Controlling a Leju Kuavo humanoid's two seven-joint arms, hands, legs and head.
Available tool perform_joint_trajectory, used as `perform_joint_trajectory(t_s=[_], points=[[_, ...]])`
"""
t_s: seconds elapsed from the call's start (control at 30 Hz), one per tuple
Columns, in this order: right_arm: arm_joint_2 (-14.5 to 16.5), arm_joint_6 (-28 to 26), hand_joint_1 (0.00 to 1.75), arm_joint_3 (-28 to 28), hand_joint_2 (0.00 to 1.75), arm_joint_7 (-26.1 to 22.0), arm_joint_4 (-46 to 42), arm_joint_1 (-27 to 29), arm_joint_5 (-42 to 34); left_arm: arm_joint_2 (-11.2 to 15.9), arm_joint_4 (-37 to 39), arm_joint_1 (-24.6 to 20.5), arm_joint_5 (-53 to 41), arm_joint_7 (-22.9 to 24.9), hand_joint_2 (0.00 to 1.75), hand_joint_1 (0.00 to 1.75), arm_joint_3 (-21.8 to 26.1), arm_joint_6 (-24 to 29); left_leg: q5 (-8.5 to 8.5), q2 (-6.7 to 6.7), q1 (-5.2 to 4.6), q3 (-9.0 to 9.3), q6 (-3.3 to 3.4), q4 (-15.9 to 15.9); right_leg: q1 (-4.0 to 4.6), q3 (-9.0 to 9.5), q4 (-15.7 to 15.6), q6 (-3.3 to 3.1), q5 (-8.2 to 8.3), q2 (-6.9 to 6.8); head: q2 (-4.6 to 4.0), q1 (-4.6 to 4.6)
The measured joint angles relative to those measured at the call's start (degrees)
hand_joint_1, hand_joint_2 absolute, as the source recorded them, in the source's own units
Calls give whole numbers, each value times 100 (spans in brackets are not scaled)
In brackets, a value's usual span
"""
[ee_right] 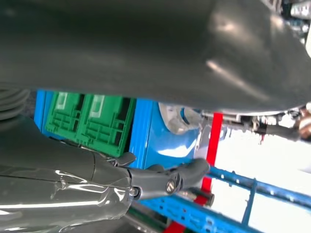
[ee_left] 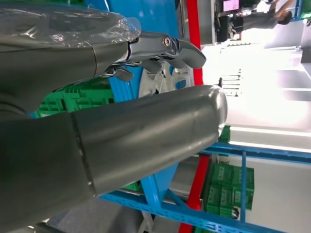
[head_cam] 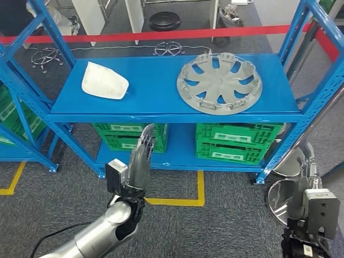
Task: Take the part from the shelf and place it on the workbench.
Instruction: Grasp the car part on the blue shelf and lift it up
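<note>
1. Grey wheel cover (head_cam: pixel 219 82) flat on the right half of the blue shelf (head_cam: pixel 158 91), its near rim close to the shelf's front edge, its far rim near the back edge.
2. White part (head_cam: pixel 105 80) on the left half, well apart from the cover, bare blue surface between.
3. Left hand (head_cam: pixel 140 161) raised before the shelf's front edge, below the top board, fingers straight, released, holding nothing.
4. Right hand (ee_right: pixel 110 184) low beside the shelf's right post, fingers extended, empty.
5. Green crates (head_cam: pixel 235 141) on the lower board.
</note>
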Motion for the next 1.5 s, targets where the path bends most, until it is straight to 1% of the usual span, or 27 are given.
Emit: perform_joint_trajectory(t_s=[0.07, 0.1, 0.17, 0.2, 0.27, 0.3, 0.4, 0.47, 0.53, 0.6, 0.63, 0.7, 0.73, 0.77, 0.83, 0.9, 0.93, 1.03, 1.07, 1.1, 1.13, 1.2, 1.27, 1.33, 1.4, 1.43, 1.5], points=[[0, 1, 0, 4, 0, 2, 1, 11, 0, 1, 1, 19, 11, 0, 0, 0, 0, 0, 81, -4, -45, -460, 71, 444, 58, 96, -5, -44, -83, 33, 0, -43], [0, 1, 0, 5, 0, 2, 2, 15, 0, 3, 1, 26, 18, 0, 0, 0, 0, 2, 290, -9, -81, -524, 138, 329, 91, 160, -10, -61, -131, 51, 0, -60], [1, 5, 0, 5, 0, 1, 2, 18, 0, 10, 0, 29, 28, -1, 0, 0, 0, 19, 866, -37, -191, -356, 345, -421, 144, 308, -43, -87, -228, 79, 0, -87], [1, 9, 0, 7, 0, -4, 2, 14, -3, 15, -1, 30, 33, -3, 0, 0, 0, 31, 1048, -49, -243, -218, 450, -781, 168, 360, -78, -86, -269, 88, 0, -64], [0, 16, 0, 9, 0, -9, 5, 10, -20, 19, -9, 27, 35, -19, 0, 0, 0, 49, 1129, -67, -316, -11, 587, -1222, 148, 469, -167, -54, -302, 99, 0, -34], [-1, 19, 0, 12, 0, -11, 8, 8, -28, 20, -14, 25, 38, -27, 0, 0, 0, 51, 1087, -63, -327, 56, 607, -1308, 140, 525, -197, -21, -285, 93, 0, -31], [1, 19, 0, 16, 0, -19, 9, -7, -33, 20, -26, 21, 41, -46, 0, 0, 0, 60, 1042, -62, -274, 342, 575, -1558, 147, 535, 2, 45, -249, 38, 0, -68], [-1, 18, 0, 17, 0, -21, 13, -20, -35, 8, -29, 25, 41, -52, 0, 0, 0, 61, 980, -62, -231, 511, 534, -1623, 136, 174, 623, 79, -372, -1, 0, -17], [-2, 16, 0, 19, 0, -19, 22, -3, -39, -2, -28, 45, 46, -53, 0, 0, 0, 60, 872, -61, -206, 636, 506, -1627, 109, -299, 1250, 147, -665, -14, 0, 23], [-3, 12, 0, 19, 0, -18, 34, 16, -44, -5, -25, 66, 50, -56, 0, 0, -1, 58, 746, -61, -180, 796, 472, -1622, 76, -527, 1281, 223, -784, -27, 0, 44], [-3, 10, 0, 19, 0, -19, 40, 18, -48, -7, -23, 70, 51, -60, 0, 0, -1, 57, 674, -61, -163, 893, 447, -1615, 53, -518, 1032, 250, -638, -39, 0, 54], [-3, 10, 0, 19, 0, -23, 57, 22, -56, -8, -17, 73, 54, -65, 0, 0, -1, 55, 512, -58, -139, 1071, 381, -1581, 6, -396, 310, 293, -14, -90, 0, 90], [-3, 15, 0, 23, 0, -22, 68, 23, -64, -8, -15, 70, 57, -69, 0, 0, -1, 52, 443, -60, -139, 1124, 342, -1564, 0, -329, 59, 273, 213, -116, 0, 116], [-3, 28, 0, 26, 0, -19, 77, 26, -69, -7, -13, 65, 61, -70, 0, 0, -1, 50, 387, -59, -144, 1154, 302, -1553, 5, -288, -71, 230, 364, -127, 0, 125], [-3, 85, 0, 31, 0, 15, 87, 14, -74, -8, -13, 51, 66, -74, 0, 0, -1, 45, 345, -58, -146, 1175, 234, -1518, 32, -231, -77, 97, 349, -107, 0, 116], [-3, 180, 0, 29, 0, 125, 87, -13, -44, -9, -14, 40, 69, -78, 0, 0, -2, 44, 344, -53, -122, 1083, 185, -1270, 30, -182, -90, 21, 344, -75, 0, 80], [-4, 233, 0, 28, 0, 207, 91, -27, -22, -8, -14, 34, 72, -81, 0, 0, -2, 44, 306, -53, -110, 917, 161, -991, 25, -150, -99, -5, 336, -64, 0, 58], [-7, 425, 0, 27, 0, 491, 121, -49, 19, -4, -14, 49, 73, -76, 0, 0, -2, 44, -93, -55, -96, 86, 97, 168, 27, -94, -114, -59, 266, -46, 0, 2], [-7, 505, 0, 27, 0, 596, 136, -56, 26, -3, -14, 61, 69, -67, 0, 0, -1, 44, -194, -55, -96, -130, 92, 364, 30, -67, -114, -65, 236, -38, 0, -11], [-7, 590, 0, 26, 0, 706, 154, -69, 32, -1, -14, 69, 64, -56, 0, 0, -1, 44, -166, -55, -96, -245, 101, 357, 32, -30, -114, -65, 204, -28, 0, -24], [-7, 676, 0, 21, 0, 815, 172, -90, 42, 1, -14, 72, 56, -43, 0, 0, -1, 44, 23, -55, -97, -243, 124, 127, 34, 16, -115, -61, 169, -19, 0, -38], [-7, 838, 0, 5, 87, 995, 207, -156, 66, 2, -15, 71, 36, -18, 0, 0, -2, 44, 632, -56, -109, -18, 198, -708, 40, 113, -120, -37, 103, -2, 0, -64], [-9, 959, 0, -16, 175, 1111, 235, -216, 87, 2, -16, 69, 21, 13, 0, 0, -1, 44, 849, -62, -141, 155, 247, -1244, 49, 160, -126, 17, 49, 26, 0, -72], [-11, 1056, 0, -46, 175, 1213, 258, -252, 114, 4, -22, 69, 10, 31, 0, 0, -1, 45, 779, -76, -169, 173, 283, -1296, 52, 166, -151, 88, 9, 44, 0, -66], [-28, 1143, 0, -89, 175, 1318, 273, -289, 151, 4, -36, 71, -4, 40, 0, 0, -1, 46, 904, -81, -135, 238, 334, -1354, 60, 166, -120, 152, -54, 29, 0, -52], [-41, 1178, 0, -107, 175, 1357, 278, -317, 166, 1, -40, 69, -12, 45, 0, 0, -1, 46, 947, -76, -119, 287, 361, -1386, 66, 120, 17, 172, -139, 13, 0, -27], [-75, 1219, 0, -136, 175, 1406, 297, -365, 178, -5, -45, 66, -20, 54, 0, 0, -1, 44, 945, -62, -119, 368, 404, -1415, 75, -179, 678, 194, -457, -23, 0, 33]])
